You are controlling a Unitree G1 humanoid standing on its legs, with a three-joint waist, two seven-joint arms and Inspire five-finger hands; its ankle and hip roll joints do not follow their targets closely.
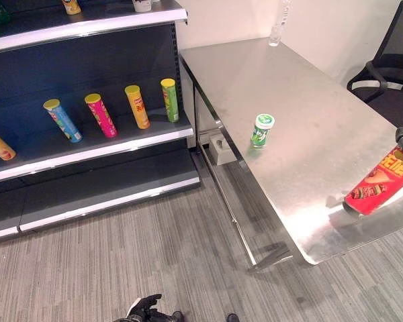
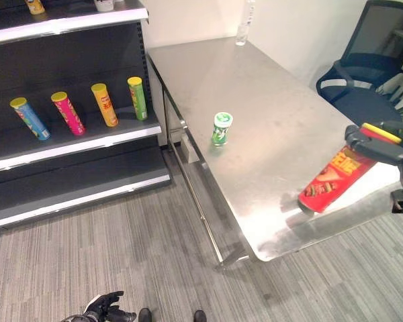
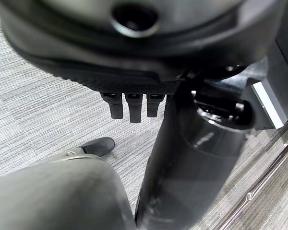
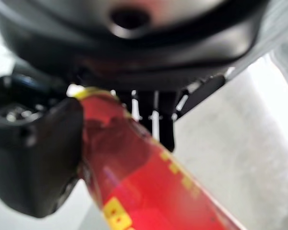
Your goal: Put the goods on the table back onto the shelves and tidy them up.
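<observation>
A red chip can (image 2: 336, 178) stands upright at the steel table's (image 1: 309, 94) right edge, its lower end on the tabletop. My right hand (image 2: 383, 144) is shut on the can's upper end. In the right wrist view, the thumb (image 4: 33, 158) presses one side of the can (image 4: 149, 191) and the fingers wrap behind it. A small green jar (image 1: 262, 129) with a white lid stands upright near the table's left edge. My left hand (image 1: 144, 308) hangs low by the floor, open and holding nothing.
The dark shelf unit (image 1: 87, 151) stands left of the table. On its middle shelf stand several chip cans, among them blue (image 1: 62, 121), pink (image 1: 101, 115), orange (image 1: 137, 106) and green (image 1: 169, 100). A clear bottle (image 1: 279, 23) stands at the table's far corner. A black office chair (image 1: 389, 60) is at the right.
</observation>
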